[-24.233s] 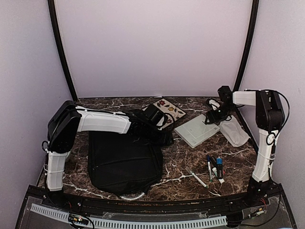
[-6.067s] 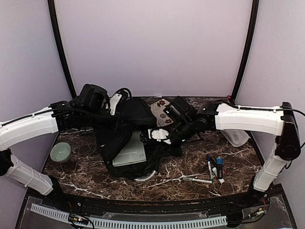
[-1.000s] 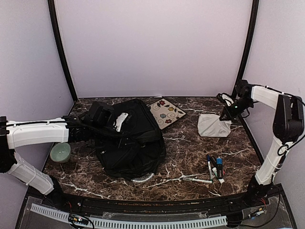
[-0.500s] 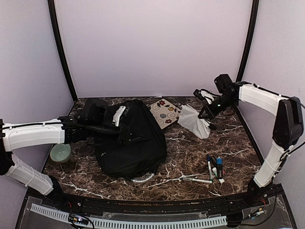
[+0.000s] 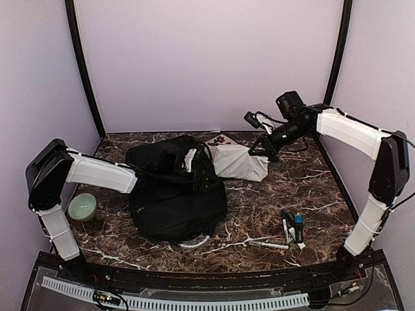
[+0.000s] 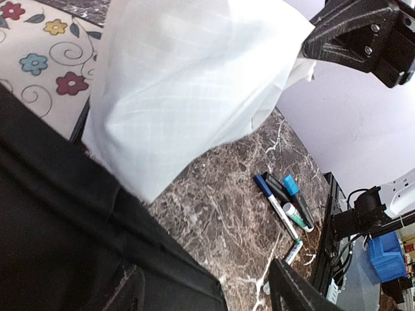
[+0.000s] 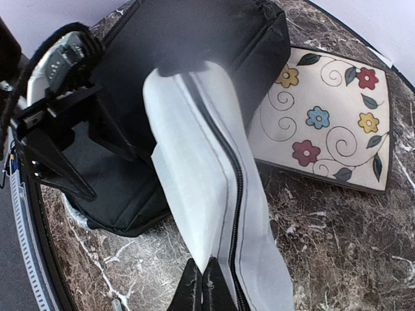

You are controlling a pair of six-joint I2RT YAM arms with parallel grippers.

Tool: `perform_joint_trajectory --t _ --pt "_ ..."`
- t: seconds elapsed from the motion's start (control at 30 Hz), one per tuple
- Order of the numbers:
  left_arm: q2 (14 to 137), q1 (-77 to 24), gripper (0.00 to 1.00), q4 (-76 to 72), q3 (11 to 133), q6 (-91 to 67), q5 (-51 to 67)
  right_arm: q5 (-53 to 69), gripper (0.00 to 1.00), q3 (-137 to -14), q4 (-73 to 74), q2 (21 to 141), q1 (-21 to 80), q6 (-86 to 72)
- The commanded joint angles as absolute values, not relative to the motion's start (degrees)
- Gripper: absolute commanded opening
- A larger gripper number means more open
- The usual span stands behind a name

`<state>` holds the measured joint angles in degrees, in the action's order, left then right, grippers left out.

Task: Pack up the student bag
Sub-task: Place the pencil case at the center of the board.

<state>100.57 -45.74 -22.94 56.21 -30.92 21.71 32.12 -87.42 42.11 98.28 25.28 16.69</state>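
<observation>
Black fabric student bag (image 5: 175, 194) slumped left of centre on the marble table (image 5: 311, 188). Left gripper (image 6: 207, 295) over its right side, jaws spread wide, gripping nothing. Right gripper (image 7: 201, 285) pinched tight on the zip edge of a white pouch (image 7: 214, 220), reaching to the bag's far corner and covering part of a flowered card (image 7: 331, 123). Markers (image 5: 292, 228) near right, well apart from the bag; green bowl (image 5: 82, 207) just left of it.

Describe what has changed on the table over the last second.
The right gripper, shut on the white pouch, carried it left from the far right corner to the bag. The left gripper opened and shifted right along the bag. Markers, bowl and flowered pad stayed put.
</observation>
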Motion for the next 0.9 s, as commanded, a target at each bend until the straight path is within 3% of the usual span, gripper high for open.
perform_joint_trajectory --t 0.0,0.33,0.53,0.87 --pt "104.36 -45.35 0.68 -30.52 61.98 -30.72 23.54 36.78 0.0 -88.35 40.14 95.19 26.09 17.49" --pt "113.26 -44.39 0.66 -29.82 67.91 -34.07 18.24 38.82 0.0 -85.08 40.18 91.73 26.4 18.7" --pt "116.52 -44.21 0.53 -35.96 69.05 -34.99 21.29 39.52 0.0 -83.57 39.93 91.75 26.46 18.94" --pt "115.49 -44.21 0.6 -40.01 67.06 -28.45 29.22 33.7 0.0 -78.4 38.83 91.75 26.42 21.28"
